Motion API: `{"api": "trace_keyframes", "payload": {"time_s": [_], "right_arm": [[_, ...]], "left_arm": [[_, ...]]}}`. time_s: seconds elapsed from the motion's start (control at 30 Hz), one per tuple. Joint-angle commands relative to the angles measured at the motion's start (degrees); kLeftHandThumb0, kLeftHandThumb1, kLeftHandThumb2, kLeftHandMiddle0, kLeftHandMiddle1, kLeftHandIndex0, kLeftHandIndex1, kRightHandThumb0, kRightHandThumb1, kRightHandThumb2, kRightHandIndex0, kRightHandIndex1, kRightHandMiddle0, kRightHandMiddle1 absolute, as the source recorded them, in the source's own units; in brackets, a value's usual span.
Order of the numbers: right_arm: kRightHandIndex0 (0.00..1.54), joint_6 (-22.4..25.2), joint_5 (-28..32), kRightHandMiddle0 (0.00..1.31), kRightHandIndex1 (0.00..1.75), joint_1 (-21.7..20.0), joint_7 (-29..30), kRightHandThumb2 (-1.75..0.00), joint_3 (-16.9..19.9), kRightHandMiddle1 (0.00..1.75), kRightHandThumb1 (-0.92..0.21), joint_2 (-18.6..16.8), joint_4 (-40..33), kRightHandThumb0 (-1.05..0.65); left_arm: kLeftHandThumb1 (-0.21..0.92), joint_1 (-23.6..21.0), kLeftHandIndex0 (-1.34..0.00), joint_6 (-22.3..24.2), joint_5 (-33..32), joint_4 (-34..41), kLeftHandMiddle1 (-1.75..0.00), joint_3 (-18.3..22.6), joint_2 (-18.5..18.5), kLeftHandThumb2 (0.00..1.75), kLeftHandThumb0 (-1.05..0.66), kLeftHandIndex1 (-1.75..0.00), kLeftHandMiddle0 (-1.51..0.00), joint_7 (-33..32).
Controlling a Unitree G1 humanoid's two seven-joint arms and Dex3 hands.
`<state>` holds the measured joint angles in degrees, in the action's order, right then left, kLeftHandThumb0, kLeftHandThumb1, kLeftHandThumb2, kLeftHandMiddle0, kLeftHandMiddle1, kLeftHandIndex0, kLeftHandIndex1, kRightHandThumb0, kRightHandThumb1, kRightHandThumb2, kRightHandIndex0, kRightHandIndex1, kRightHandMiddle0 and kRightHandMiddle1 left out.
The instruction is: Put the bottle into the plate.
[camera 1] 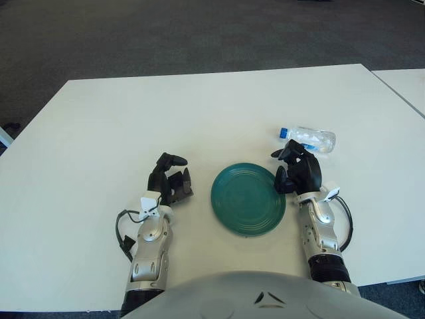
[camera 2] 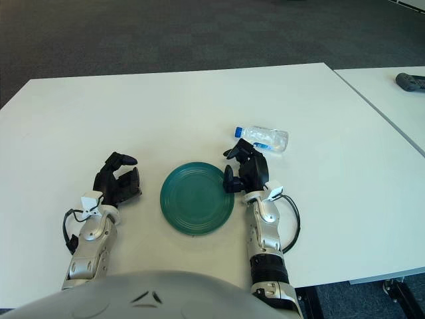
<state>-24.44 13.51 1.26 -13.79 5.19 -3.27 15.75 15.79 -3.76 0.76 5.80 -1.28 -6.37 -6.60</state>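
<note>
A white worktop [camera 1: 199, 113] holds a green plate [camera 1: 248, 199] near the robot. A clear bottle [camera 1: 312, 139] with a blue cap lies on its side beyond and to the right of the plate, cap pointing left, apart from the plate.

The right hand [camera 1: 297, 170] sits between plate and bottle, just short of the bottle, fingers loosely spread and holding nothing. The left hand [camera 1: 170, 180] rests on the worktop left of the plate, fingers relaxed and holding nothing.

Likely risks: the bottle is round and lying down, so a nudge from a finger could roll it away across the worktop before the hand closes. A grip on the smooth, thin plastic may slip or crush it. Released on the shallow plate, it could roll off the rim. The hand could also knock the plate aside in passing.
</note>
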Motion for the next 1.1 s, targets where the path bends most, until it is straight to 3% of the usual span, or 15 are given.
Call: {"api": "trace_keyframes", "payload": {"time_s": [0.0,1.07], "right_arm": [[0.84,0.02,0.03,0.89,1.75,0.07,0.36,-1.65,0.06,1.42,0.08,-0.2,-0.65,-0.01],[0.84,-0.84,-0.29,0.89,1.75,-0.57,0.63,-1.63,0.12,1.39,0.07,0.12,0.07,-0.01]], "left_arm": [[0.38,-1.12,-0.57,-0.92,0.57,-1.14,-1.75,0.11,0.01,1.24,-0.46,-1.75,-1.21,-0.53],[0.4,-1.93,-0.55,-2.43,-0.05,-2.67,-1.75,0.32,0.05,1.21,-0.46,-1.75,-1.18,-0.06]]}}
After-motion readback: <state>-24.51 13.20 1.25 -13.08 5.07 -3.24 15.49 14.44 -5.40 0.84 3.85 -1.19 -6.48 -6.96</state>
